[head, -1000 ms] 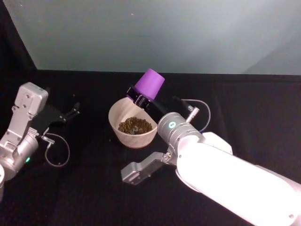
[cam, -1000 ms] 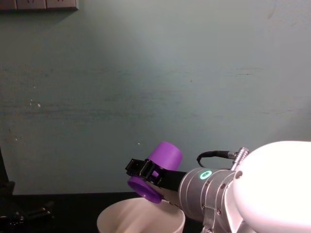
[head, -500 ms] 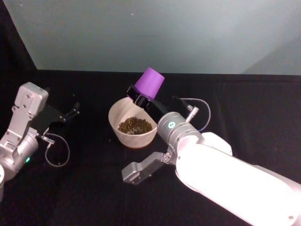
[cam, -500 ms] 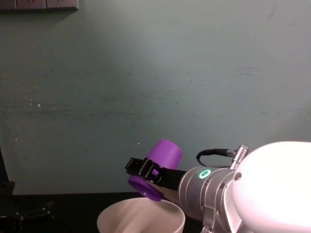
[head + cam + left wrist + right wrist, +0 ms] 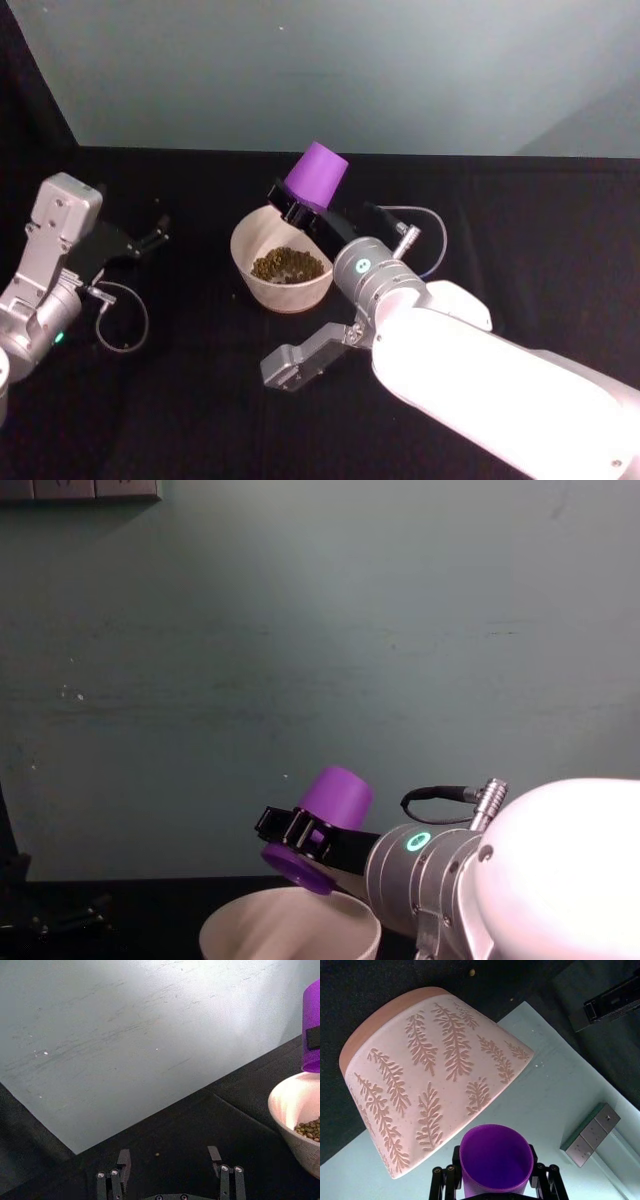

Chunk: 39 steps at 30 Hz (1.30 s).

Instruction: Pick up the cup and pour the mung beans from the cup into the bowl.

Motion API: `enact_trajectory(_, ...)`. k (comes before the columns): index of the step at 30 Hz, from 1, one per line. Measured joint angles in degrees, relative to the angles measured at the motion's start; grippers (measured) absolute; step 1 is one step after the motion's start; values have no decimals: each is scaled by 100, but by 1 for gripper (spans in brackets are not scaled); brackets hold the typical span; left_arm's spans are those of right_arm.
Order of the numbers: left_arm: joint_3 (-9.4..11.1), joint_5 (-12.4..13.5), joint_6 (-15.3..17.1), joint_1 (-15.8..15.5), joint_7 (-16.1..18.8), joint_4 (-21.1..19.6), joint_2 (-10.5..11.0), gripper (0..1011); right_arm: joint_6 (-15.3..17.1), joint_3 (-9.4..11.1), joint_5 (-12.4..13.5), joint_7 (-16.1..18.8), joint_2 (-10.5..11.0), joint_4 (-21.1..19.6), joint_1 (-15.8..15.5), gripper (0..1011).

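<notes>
- My right gripper [image 5: 300, 208] has barely shifted in the last second. It stays clenched on the cup [image 5: 317, 176] above the bowl's far rim.
- The bowl [image 5: 243, 262] sits mid-bench [image 5: 520, 230]. It is cream with a fern pattern outside, and mung beans [image 5: 287, 265] lie in its bottom.
- My left gripper [image 5: 150, 240] hangs released near the bench's left edge.
- The cup is plain purple, tipped mouth-down, empty inside.

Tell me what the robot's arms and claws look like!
The right arm is a fat, shiny white tube ending in a round silver wrist with a little green light and a thin grey cable. The left arm is silver-grey and boxy, with its own looping grey cable. The right gripper and left gripper are both black and slim.
</notes>
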Motion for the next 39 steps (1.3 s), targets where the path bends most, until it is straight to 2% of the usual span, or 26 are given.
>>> enact_trajectory(3, 0, 0, 0, 0, 0, 0, 0, 1000, -1, 17, 16, -8, -2, 0, -8, 735)
enact_trajectory(5, 0, 0, 0, 0, 0, 0, 0, 1000, -1, 86, 117, -64, -6, -12, -41, 735)
enact_trajectory(7, 0, 0, 0, 0, 0, 0, 0, 1000, 5, 177, 264, -139, -7, -36, -83, 735)
enact_trajectory(10, 0, 0, 0, 0, 0, 0, 0, 1000, 60, 496, 684, -328, -33, -112, -230, 735)
enact_trajectory(13, 0, 0, 0, 0, 0, 0, 0, 1000, 119, 954, 1408, -575, -77, -260, -421, 734)
enact_trajectory(14, 0, 0, 0, 0, 0, 0, 0, 1000, 119, 954, 1408, -575, -77, -260, -421, 735)
enact_trajectory(15, 0, 0, 0, 0, 0, 0, 0, 1000, 119, 1147, 1720, -655, -99, -318, -495, 735)
enact_trajectory(16, 0, 0, 0, 0, 0, 0, 0, 1000, 117, 1246, 1876, -693, -111, -344, -533, 734)
enact_trajectory(17, 0, 0, 0, 0, 0, 0, 0, 1000, 94, 1445, 2194, -764, -141, -403, -609, 734)
enact_trajectory(20, 0, 0, 0, 0, 0, 0, 0, 1000, 45, 1686, 2585, -822, -176, -466, -696, 734)
enact_trajectory(21, 0, 0, 0, 0, 0, 0, 0, 1000, 2, 1860, 2859, -854, -203, -511, -760, 734)
enact_trajectory(24, 0, 0, 0, 0, 0, 0, 0, 1000, -62, 2098, 3247, -889, -242, -571, -840, 735)
enact_trajectory(25, 0, 0, 0, 0, 0, 0, 0, 1000, -100, 2240, 3477, -910, -270, -605, -887, 734)
enact_trajectory(26, 0, 0, 0, 0, 0, 0, 0, 1000, -124, 2318, 3598, -922, -285, -619, -914, 734)
enact_trajectory(27, 0, 0, 0, 0, 0, 0, 0, 1000, -179, 2465, 3855, -951, -317, -647, -963, 735)
enact_trajectory(29, 0, 0, 0, 0, 0, 0, 0, 1000, -230, 2612, 4087, -978, -344, -674, -1012, 735)
enact_trajectory(30, 0, 0, 0, 0, 0, 0, 0, 1000, -288, 2753, 4343, -1007, -379, -695, -1060, 735)
enact_trajectory(32, 0, 0, 0, 0, 0, 0, 0, 1000, -347, 2894, 4595, -1033, -409, -720, -1112, 735)
enact_trajectory(33, 0, 0, -1, 0, 0, 0, 0, 1000, -411, 3040, 4850, -1046, -439, -738, -1162, 735)
enact_trajectory(36, 0, 0, -1, 0, 0, 0, 0, 1000, -484, 3241, 5209, -1071, -479, -772, -1240, 734)
enact_trajectory(37, 0, 0, 0, 0, 0, 0, 0, 1000, -524, 3365, 5433, -1076, -497, -796, -1301, 735)
enact_trajectory(39, 0, 0, 0, 0, 0, 0, 0, 1000, -568, 3501, 5675, -1076, -506, -831, -1370, 735)
